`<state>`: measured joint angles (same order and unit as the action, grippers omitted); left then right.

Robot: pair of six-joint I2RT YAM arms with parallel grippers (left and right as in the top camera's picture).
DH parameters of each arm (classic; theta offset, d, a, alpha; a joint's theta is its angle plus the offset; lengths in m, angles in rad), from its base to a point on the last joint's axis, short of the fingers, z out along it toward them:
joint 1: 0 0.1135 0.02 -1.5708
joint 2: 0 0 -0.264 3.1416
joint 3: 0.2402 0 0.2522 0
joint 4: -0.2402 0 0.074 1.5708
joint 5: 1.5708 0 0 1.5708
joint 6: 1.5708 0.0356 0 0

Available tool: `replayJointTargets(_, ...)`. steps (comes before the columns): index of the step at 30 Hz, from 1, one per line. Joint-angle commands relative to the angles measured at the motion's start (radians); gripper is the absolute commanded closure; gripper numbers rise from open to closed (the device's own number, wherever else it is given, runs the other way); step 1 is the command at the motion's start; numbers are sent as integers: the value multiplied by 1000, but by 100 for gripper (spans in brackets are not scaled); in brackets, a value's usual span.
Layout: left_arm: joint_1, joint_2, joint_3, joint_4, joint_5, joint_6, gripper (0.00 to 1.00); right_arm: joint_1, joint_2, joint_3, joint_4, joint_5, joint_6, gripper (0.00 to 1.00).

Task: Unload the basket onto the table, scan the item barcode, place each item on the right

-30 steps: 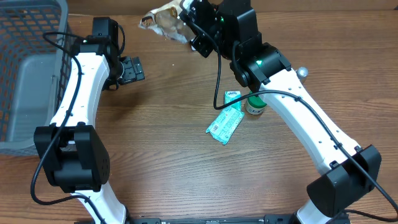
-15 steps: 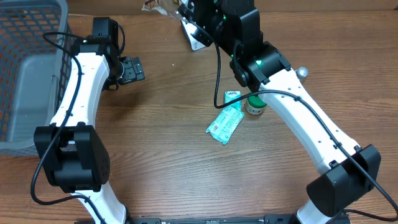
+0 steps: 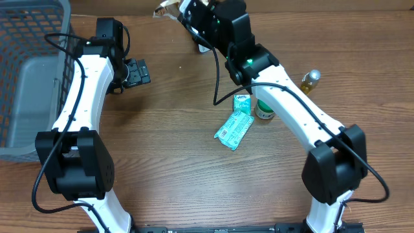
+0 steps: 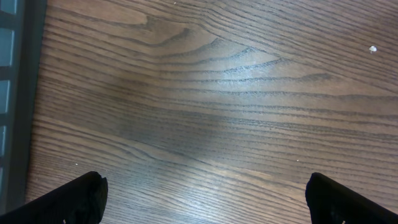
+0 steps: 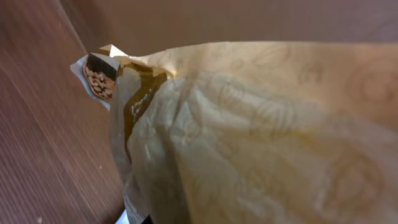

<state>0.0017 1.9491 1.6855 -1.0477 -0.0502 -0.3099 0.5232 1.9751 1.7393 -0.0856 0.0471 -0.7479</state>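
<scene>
The item is a tan, crinkled snack bag [image 3: 167, 9] with a small picture at one corner, held up at the far edge of the table. It fills the right wrist view as the bag [image 5: 249, 124], and no barcode shows on it. My right gripper [image 3: 189, 13] is shut on the bag, its fingers hidden behind the wrapper. My left gripper [image 3: 137, 72] hovers over bare wood at the left. It is open wide, with one black fingertip [image 4: 81, 199] at each lower corner of the left wrist view and nothing between them.
A grey mesh basket [image 3: 26, 71] fills the left edge. Near the middle lie a teal packet [image 3: 234, 128], a small green box [image 3: 241, 101] and a green-lidded jar [image 3: 264, 110]. A small bottle [image 3: 310, 80] stands at the right.
My right arm has swung the bag slightly down and toward the table's far edge, turning it; the small bottle is now uncovered. The left arm has not moved.
</scene>
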Motion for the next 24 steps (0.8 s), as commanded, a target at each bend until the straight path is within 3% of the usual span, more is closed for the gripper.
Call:
replayJointTargets(1,-2,5,17,1,-12,8,0,-3,46,29,43,71,-74,96)
replayJointTargets(6,-2,5,17,1,-12,8,0,-11,121,29,142,192,-99,96)
replayJointTargets(17,-2,5,17,1,-12,8,0,-24,261,29,486,257,-98,96)
replayJointTargets(24,-2,5,17,1,-12,8,1,-30,329,29,541,259,-90,96)
